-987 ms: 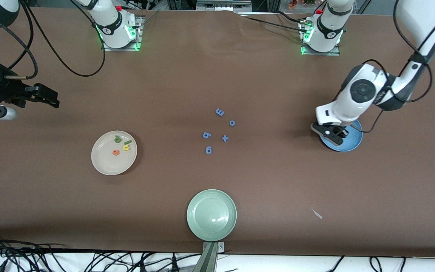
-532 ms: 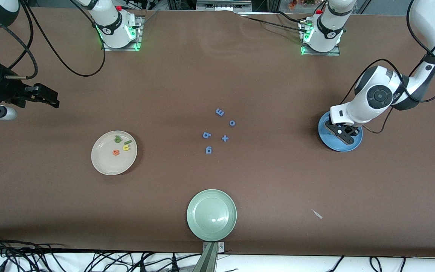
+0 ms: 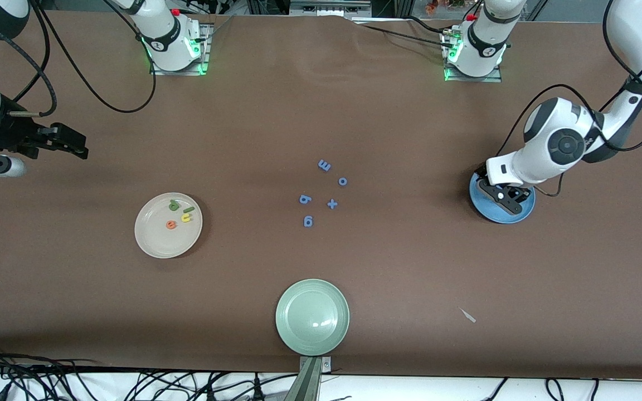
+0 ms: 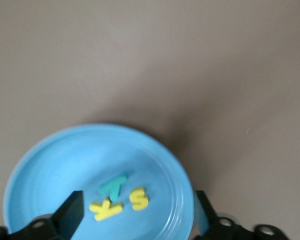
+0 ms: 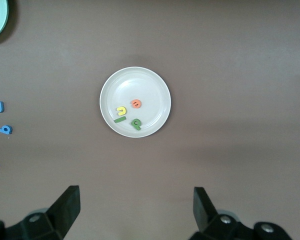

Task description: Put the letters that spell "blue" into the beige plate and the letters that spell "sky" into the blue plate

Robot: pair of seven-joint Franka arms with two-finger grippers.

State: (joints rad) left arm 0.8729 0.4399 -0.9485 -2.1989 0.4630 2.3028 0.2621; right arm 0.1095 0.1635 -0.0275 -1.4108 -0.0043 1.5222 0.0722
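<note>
The blue plate [image 3: 524, 213] lies at the left arm's end of the table. In it lie a teal y [image 4: 112, 185], a yellow k [image 4: 106, 209] and a yellow s [image 4: 138, 198], close together. My left gripper [image 3: 504, 199] hangs low over this plate, open and empty [image 4: 136, 196]. The beige plate [image 3: 159, 242] toward the right arm's end holds a green b [image 3: 174, 205], dark green l [image 3: 189, 209], yellow u [image 3: 186, 218] and orange e [image 3: 171, 225]. My right gripper [image 3: 73, 146] waits high, open, looking down on the beige plate [image 5: 135, 82].
Several blue foam letters and symbols [image 3: 324, 165] lie scattered mid-table between the two plates. A pale green plate [image 3: 312, 316] sits near the table's front edge. A small pale scrap [image 3: 468, 316] lies nearer the camera than the blue plate.
The left arm has swung toward its own end of the table, settling over the blue plate, and its gripper has opened. The right arm has not moved.
</note>
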